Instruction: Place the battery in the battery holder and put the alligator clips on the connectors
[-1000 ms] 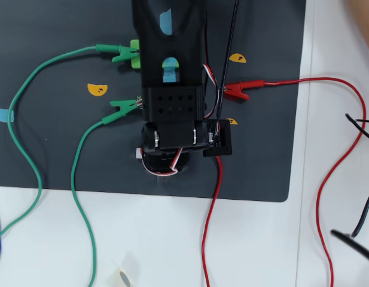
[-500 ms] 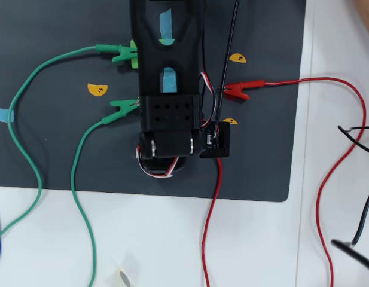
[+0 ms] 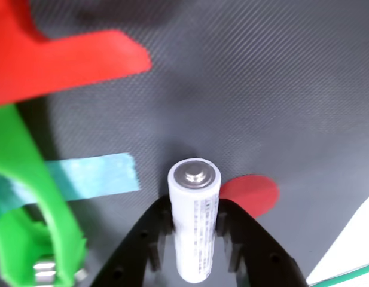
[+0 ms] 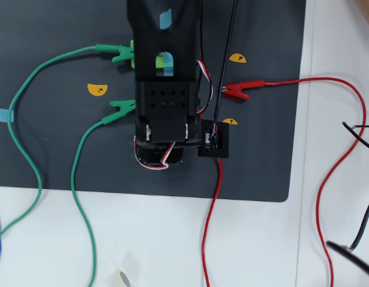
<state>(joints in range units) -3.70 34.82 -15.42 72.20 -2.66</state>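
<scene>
In the wrist view my gripper (image 3: pixel 196 210) is shut on the battery (image 3: pixel 195 197), a white cylinder with black print. It stands between the black fingers (image 3: pixel 149 236) with its metal cap toward the camera, above the dark mat. A bright-green plastic piece (image 3: pixel 34 179) with silver metal (image 3: pixel 45 272) at its lower end lies left of the battery, apart from it; it looks like the battery holder. In the overhead view my arm (image 4: pixel 163 89) hides the gripper, battery and holder. Two green alligator clips (image 4: pixel 115 52) (image 4: pixel 121 106) lie left of the arm and one red clip (image 4: pixel 238 89) lies right of it.
A blurred red plastic shape (image 3: pixel 58 60) fills the wrist view's upper left. A blue tape strip (image 3: pixel 94 175) and a red half-round sticker (image 3: pixel 251 194) lie on the mat (image 3: pixel 262 89). Yellow stickers (image 4: pixel 96 89) (image 4: pixel 236 58) and green (image 4: pixel 29 155) and red wires (image 4: pixel 334 179) show in the overhead view.
</scene>
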